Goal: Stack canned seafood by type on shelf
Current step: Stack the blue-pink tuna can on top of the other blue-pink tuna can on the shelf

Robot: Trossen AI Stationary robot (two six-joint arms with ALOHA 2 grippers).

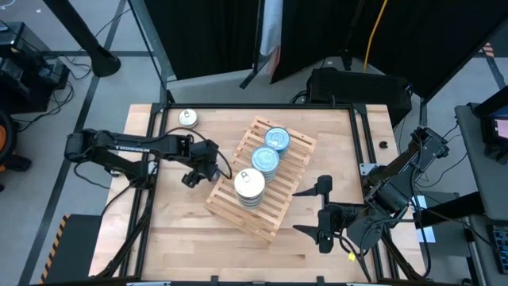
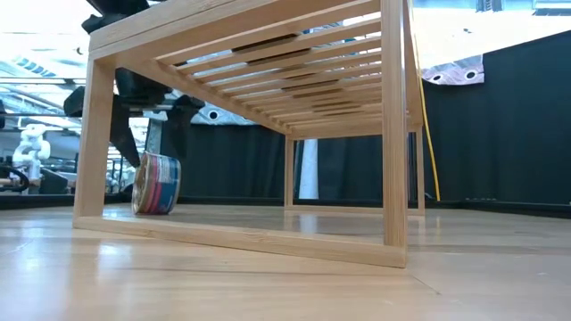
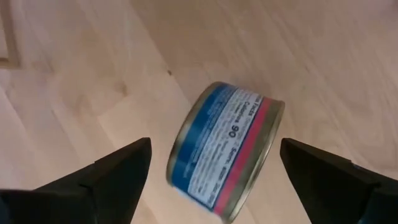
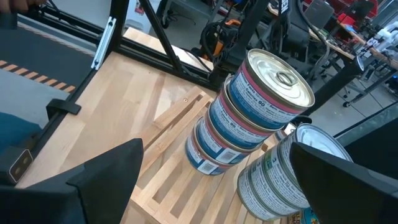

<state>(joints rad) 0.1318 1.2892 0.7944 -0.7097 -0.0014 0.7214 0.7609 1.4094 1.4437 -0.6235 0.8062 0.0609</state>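
Beside shelf (image 1: 262,179) left edge, left pincer (image 1: 193,176) hovering, fingers spread, over tin (image 3: 224,149) lying on its side on desk (image 1: 182,238); rigid, smooth, prone to rolling, best gripping across flat ends; right pincer (image 1: 321,208) waiting released near right edge

Three tin stacks (image 1: 263,163) on shelf (image 1: 295,156); one tin (image 1: 188,118) far-left on table (image 1: 182,230), another on its side under left pincer.
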